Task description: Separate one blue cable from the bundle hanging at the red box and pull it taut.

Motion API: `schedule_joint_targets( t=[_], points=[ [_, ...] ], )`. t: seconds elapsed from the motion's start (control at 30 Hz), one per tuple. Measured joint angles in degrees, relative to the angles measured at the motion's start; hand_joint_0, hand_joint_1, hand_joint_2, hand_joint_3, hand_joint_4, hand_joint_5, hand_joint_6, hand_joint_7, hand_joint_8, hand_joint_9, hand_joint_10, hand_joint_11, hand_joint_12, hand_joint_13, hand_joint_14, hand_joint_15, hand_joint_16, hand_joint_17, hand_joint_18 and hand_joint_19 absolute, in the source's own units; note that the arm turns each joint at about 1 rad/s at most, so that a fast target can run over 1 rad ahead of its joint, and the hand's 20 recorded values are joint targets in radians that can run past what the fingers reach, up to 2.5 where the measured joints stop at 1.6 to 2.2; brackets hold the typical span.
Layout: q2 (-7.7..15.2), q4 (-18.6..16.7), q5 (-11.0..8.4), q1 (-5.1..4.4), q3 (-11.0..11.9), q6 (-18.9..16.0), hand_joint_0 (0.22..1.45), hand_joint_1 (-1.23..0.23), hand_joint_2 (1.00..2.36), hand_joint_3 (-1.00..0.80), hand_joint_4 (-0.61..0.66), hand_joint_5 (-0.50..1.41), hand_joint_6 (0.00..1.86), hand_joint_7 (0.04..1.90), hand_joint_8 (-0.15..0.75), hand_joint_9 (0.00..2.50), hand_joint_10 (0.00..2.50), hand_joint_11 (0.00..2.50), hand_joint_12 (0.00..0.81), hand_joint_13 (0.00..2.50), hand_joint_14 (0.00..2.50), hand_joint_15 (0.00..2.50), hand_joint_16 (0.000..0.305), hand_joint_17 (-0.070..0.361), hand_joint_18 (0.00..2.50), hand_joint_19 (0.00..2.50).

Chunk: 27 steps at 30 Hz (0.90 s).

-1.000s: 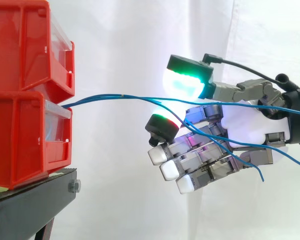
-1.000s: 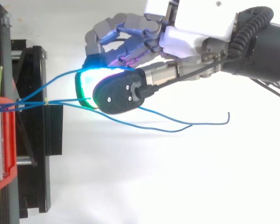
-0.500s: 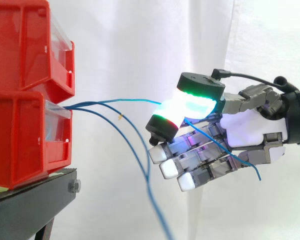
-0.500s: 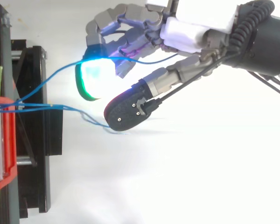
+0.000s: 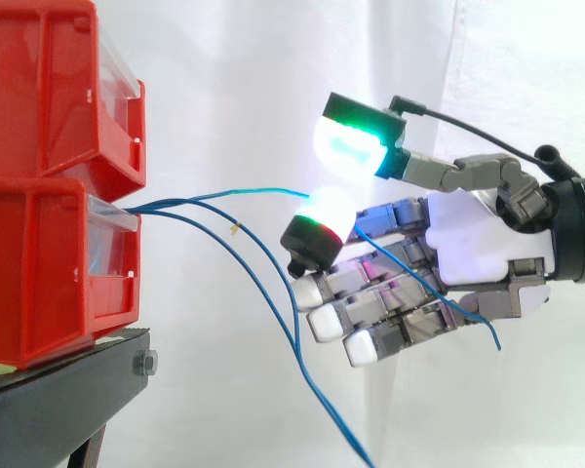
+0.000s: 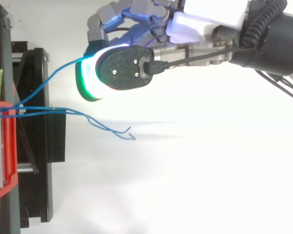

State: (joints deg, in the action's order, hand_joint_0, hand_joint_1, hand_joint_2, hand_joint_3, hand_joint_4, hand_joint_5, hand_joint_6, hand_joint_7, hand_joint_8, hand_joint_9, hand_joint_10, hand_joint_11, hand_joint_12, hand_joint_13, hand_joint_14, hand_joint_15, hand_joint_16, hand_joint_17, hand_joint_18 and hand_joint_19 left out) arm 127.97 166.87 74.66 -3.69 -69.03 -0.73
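Note:
Two red bins are stacked at the left, and three thin blue cables come out of the lower bin (image 5: 49,273). One blue cable (image 5: 244,192) runs almost level to my hand (image 5: 478,244), passes over the green-and-red fingertip (image 5: 322,222), crosses the palm and ends loose below it. The thumb pad (image 5: 351,146) glows green and white and stands lifted a little above that cable. The fingers are bent. The other two cables (image 5: 273,283) droop steeply from the bin, past the fingertips. From above, the separated cable (image 6: 53,75) runs under the thumb and the drooping pair (image 6: 78,113) ends beside the stand.
The bins sit on a black stand (image 5: 68,390) with a bolt at its corner. The upper red bin (image 5: 49,88) overhangs the cable exit. A white curtain hangs behind, and the arm comes in from the right edge.
The thumb, pressed down on the fingertip and cable half a second ago, has lifted off. One second ago all three cables lay across the hand; two have dropped away and hang.

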Motion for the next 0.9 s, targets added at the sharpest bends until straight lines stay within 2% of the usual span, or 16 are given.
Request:
schedule_joint_targets(
  t=[0.17,0.3,0.4,0.5,0.53,0.57,0.6,0.63,0.67,0.7,0.73,0.77,0.83,0.9],
  points=[
    [0.00,-3.45,-0.33,-0.17,-2.24,0.13,0.53,-0.49,1.00,-0.50,0.14,-0.20,0.74,1.15,0.259,0.88,0.02,1.11,0.344,0.97,0.03,0.91,0.038,0.085,0.76,0.54],
    [0.00,-7.75,-0.75,-0.38,-3.71,0.70,0.53,-0.53,1.00,-0.50,0.15,-0.20,0.73,1.13,0.268,0.89,0.02,1.28,0.345,1.04,0.03,1.17,0.038,0.086,0.76,0.57],
    [0.00,-8.92,-0.88,-0.42,-4.00,1.43,0.53,-0.56,1.00,-0.50,0.15,-0.20,0.72,1.14,0.266,0.89,0.02,1.36,0.336,1.07,0.02,1.36,0.039,0.088,0.77,0.60],
    [0.00,-9.21,-0.92,-0.43,-4.07,1.80,0.54,-0.58,1.00,-0.50,0.15,-0.20,0.72,1.13,0.263,0.90,0.01,1.60,0.322,1.11,0.01,1.62,0.040,0.089,0.81,0.67],
    [0.00,-9.23,-0.93,-0.43,-4.07,1.86,0.54,-0.59,1.00,-0.50,0.16,-0.20,0.72,1.12,0.262,0.91,0.04,1.75,0.322,1.14,0.01,1.78,0.040,0.090,0.84,0.73],
    [0.00,-9.25,-0.93,-0.43,-4.07,1.90,0.54,-0.59,1.00,-0.50,0.16,-0.20,0.73,1.12,0.263,0.88,0.24,1.73,0.317,1.14,0.00,1.83,0.040,0.090,0.85,0.76],
    [0.00,-9.26,-0.93,-0.44,-4.07,1.93,0.54,-0.60,1.00,-0.50,0.16,-0.20,0.72,1.13,0.264,0.86,0.43,1.71,0.321,1.12,0.08,1.90,0.040,0.090,0.86,0.80],
    [0.00,-9.26,-0.93,-0.44,-4.07,1.95,0.54,-0.60,1.00,-0.50,0.16,-0.20,0.73,1.12,0.266,0.84,0.58,1.71,0.320,1.07,0.36,1.85,0.040,0.089,0.88,0.85],
    [0.00,-9.27,-0.93,-0.44,-4.08,1.97,0.54,-0.60,1.00,-0.50,0.16,-0.20,0.73,1.11,0.268,0.84,0.59,1.73,0.316,1.06,0.43,1.84,0.039,0.089,0.89,0.87],
    [0.00,-9.27,-0.93,-0.44,-4.08,1.98,0.54,-0.60,1.00,-0.50,0.16,-0.20,0.73,1.12,0.271,0.81,0.75,1.68,0.316,1.01,0.65,1.84,0.039,0.088,0.92,0.93],
    [0.00,-9.28,-0.92,-0.44,-4.09,2.00,0.54,-0.60,1.00,-0.50,0.16,-0.20,0.73,1.11,0.269,0.80,0.81,1.68,0.313,0.98,0.88,1.79,0.038,0.086,0.94,0.98],
    [0.00,-9.28,-0.92,-0.44,-4.09,2.01,0.54,-0.60,1.00,-0.50,0.17,-0.20,0.73,1.11,0.269,0.79,0.83,1.69,0.319,0.97,0.96,1.79,0.038,0.085,0.95,1.01],
    [0.00,-9.28,-0.92,-0.44,-4.09,2.03,0.54,-0.60,1.00,-0.50,0.16,-0.21,0.73,1.11,0.269,0.76,1.02,1.64,0.313,0.89,1.35,1.75,0.035,0.079,1.01,1.13],
    [0.00,-9.28,-0.93,-0.45,-4.09,2.06,0.54,-0.60,1.00,-0.50,0.17,-0.21,0.73,1.11,0.274,0.75,1.06,1.63,0.311,0.87,1.50,1.78,0.034,0.078,1.05,1.21]
  ],
)
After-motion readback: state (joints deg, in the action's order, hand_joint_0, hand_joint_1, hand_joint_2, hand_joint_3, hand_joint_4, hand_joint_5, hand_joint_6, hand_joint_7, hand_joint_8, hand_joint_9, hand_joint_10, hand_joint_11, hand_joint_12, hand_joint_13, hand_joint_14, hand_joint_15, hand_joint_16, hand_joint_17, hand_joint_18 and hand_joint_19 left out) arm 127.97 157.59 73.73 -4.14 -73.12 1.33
